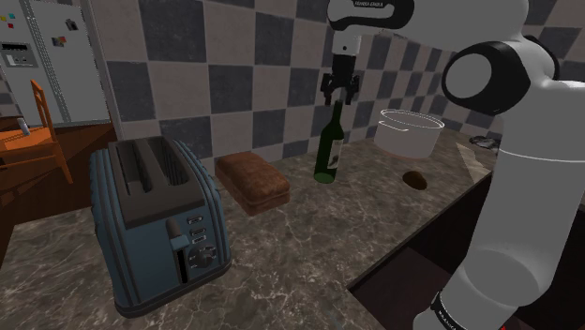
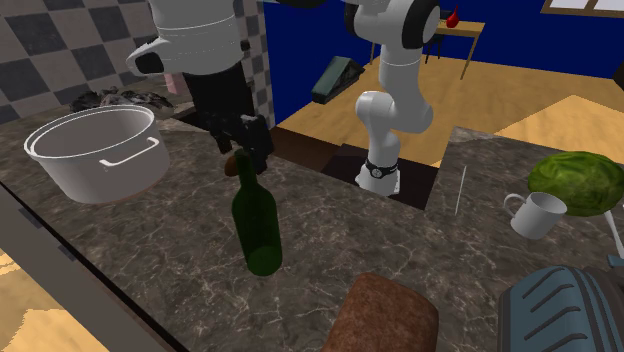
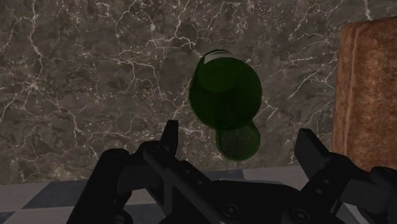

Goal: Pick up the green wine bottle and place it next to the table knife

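While spread gripper (image 1: 338, 99) hovers over green bottle (image 1: 327, 155), open counter (image 1: 281, 253) around

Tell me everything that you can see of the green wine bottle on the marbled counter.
The dark green, see-through glass wine bottle has a wide round body, sloped shoulders and a slim neck. It stands on its base on the dark marbled countertop, apart from the brown loaf-shaped block. The open black gripper hangs just above its neck without touching it.
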Robot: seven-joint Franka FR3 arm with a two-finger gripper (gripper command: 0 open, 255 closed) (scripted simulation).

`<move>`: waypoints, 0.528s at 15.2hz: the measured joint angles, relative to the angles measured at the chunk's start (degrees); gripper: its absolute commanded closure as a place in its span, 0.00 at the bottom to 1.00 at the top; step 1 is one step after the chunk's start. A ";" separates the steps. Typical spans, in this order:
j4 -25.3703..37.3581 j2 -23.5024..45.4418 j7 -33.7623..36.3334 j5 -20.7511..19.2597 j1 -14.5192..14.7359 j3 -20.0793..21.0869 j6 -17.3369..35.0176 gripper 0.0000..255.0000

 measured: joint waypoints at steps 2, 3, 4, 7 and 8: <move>-1.66 -0.52 -0.05 -0.11 0.05 -0.01 1.16 0.00; -2.00 -0.64 -0.06 -0.14 0.06 -0.01 1.39 0.00; -2.18 -0.71 -0.05 -0.15 0.07 -0.01 1.50 0.00; -2.28 -0.75 -0.06 -0.16 0.07 -0.02 1.58 0.00; -2.28 -0.75 -0.06 -0.16 0.07 -0.02 1.58 0.00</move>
